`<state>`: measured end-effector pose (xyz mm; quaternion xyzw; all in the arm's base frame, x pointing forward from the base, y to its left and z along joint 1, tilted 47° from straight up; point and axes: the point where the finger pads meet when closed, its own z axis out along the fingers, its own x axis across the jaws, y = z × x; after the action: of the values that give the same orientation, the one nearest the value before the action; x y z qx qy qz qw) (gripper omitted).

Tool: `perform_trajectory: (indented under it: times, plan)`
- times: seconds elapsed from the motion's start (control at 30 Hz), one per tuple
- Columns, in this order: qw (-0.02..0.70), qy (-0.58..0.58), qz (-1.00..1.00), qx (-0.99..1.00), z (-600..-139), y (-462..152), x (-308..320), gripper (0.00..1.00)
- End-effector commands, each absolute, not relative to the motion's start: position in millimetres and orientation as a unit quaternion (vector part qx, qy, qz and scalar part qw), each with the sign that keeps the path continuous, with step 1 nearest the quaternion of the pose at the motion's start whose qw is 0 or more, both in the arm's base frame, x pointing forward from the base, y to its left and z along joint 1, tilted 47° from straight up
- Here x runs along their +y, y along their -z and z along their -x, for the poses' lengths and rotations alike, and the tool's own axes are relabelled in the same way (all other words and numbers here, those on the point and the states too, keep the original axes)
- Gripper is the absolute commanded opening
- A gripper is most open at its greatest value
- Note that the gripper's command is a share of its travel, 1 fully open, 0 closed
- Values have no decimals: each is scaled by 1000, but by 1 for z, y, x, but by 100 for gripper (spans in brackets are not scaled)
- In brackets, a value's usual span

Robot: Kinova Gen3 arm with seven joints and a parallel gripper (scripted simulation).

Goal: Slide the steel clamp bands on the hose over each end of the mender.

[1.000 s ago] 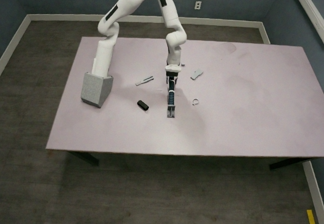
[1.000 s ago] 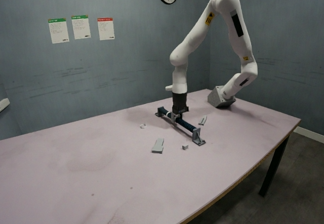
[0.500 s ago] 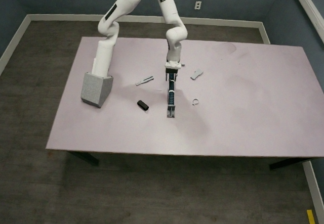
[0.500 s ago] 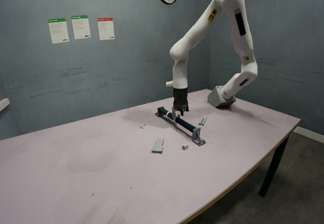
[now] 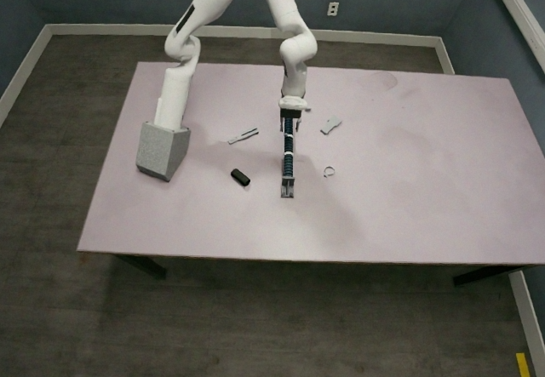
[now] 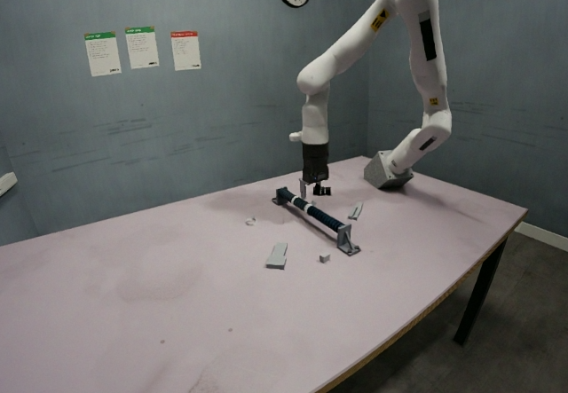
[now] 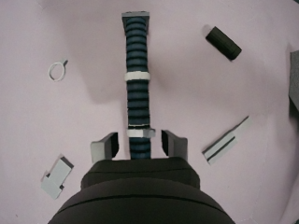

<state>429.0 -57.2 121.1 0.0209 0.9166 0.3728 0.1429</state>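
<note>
A dark ribbed hose (image 5: 288, 157) lies level between two grey end stands (image 5: 287, 188) on the pink table. It also shows in the exterior view (image 6: 316, 215) and runs away from me in the wrist view (image 7: 137, 81). Two pale steel bands sit on it: one near the hose's middle (image 7: 137, 77) and one close to my fingers. My gripper (image 7: 139, 140) is open wide above the hose, near its middle. Its fingers are raised above the hose, with nothing between them. It also shows in the top view (image 5: 289, 125) and in the exterior view (image 6: 313, 189).
Loose parts lie around the hose: a black cylinder (image 5: 240, 176), a flat grey strip (image 5: 243, 135), a grey bracket (image 5: 330, 124) and a small open ring (image 5: 326, 174). A small grey block (image 6: 325, 257) lies near one stand. The arm's grey base (image 5: 162, 149) stands at the table's left.
</note>
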Motion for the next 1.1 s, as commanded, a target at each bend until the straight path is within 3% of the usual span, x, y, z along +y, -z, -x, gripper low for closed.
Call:
perform_trajectory:
  times: [0.0,1.07]
  plan:
    - [144,-368,-24,918,-430,-121,-63,100]
    - [144,-368,-25,918,-416,-155,-97,100]
